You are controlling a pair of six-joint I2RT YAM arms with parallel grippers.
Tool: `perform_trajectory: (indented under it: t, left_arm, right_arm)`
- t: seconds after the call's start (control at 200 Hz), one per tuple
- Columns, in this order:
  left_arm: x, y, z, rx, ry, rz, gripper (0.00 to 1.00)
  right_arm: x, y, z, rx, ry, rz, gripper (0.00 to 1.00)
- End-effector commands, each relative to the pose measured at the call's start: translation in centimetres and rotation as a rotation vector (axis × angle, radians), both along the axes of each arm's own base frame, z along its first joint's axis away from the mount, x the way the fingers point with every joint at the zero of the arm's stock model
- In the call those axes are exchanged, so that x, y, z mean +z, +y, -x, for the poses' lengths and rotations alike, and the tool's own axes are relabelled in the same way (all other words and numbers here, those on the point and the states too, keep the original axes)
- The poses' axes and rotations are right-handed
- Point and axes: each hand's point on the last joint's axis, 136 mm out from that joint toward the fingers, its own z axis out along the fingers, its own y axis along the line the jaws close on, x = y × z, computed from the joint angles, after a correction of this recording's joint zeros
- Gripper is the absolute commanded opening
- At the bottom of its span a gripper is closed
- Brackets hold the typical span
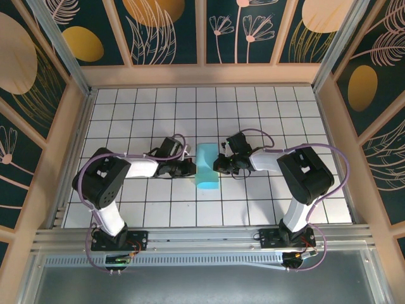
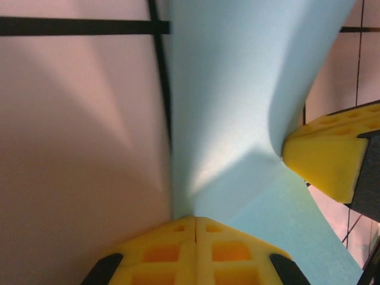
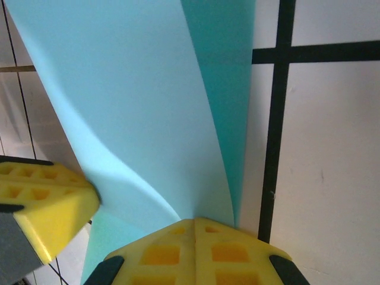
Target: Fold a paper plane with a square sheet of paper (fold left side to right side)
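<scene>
Teal paper sheet (image 1: 207,168), curled half over.

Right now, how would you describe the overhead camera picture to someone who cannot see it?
A robot's left claw and right claw meet over a white gridded table, the right one pinching a curled light teal-blue sheet of paper between them. Dark panels painted with golden plants surround it.

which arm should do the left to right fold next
Left, probably. The left gripper is shut, empty, at the folded left side of the square sheet of paper, the side still to be pressed flat. The right gripper pinches the right edge and can anchor it.
</scene>
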Motion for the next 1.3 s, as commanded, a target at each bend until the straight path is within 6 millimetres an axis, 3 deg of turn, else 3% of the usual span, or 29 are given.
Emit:
perform_trajectory:
  t: [0.0,0.24,0.42,0.44,0.53,0.996,1.291]
  left_arm:
    - [-0.5,2.2,0.2,0.028,0.000,-0.077,0.00]
    - [4.6,-0.8,-0.9,-0.043,-0.118,0.042,0.00]
    - [5.1,-4.1,-0.2,-0.118,-0.120,0.089,0.00]
    - [4.1,-4.3,-0.1,-0.123,-0.098,0.075,0.00]
    - [3.0,-4.9,0.2,-0.138,-0.073,0.059,0.00]
    - [-0.8,-3.8,1.0,-0.137,-0.008,-0.036,0.00]
    - [-2.1,-3.4,1.5,-0.141,0.013,-0.071,0.00]
  right_arm:
    - [-4.7,-3.7,2.4,-0.031,0.101,0.210,0.00]
    - [-4.2,-3.4,2.2,-0.031,0.093,0.192,0.00]
    - [-4.2,-3.4,2.2,-0.035,0.092,0.191,0.00]
    - [-4.2,-3.4,2.2,-0.034,0.094,0.192,0.00]
    - [-4.2,-3.3,2.2,-0.032,0.092,0.188,0.00]
    - [-3.6,-2.8,2.1,-0.025,0.082,0.168,0.00]
    - [-0.2,-0.9,0.5,-0.013,-0.001,0.072,0.00]
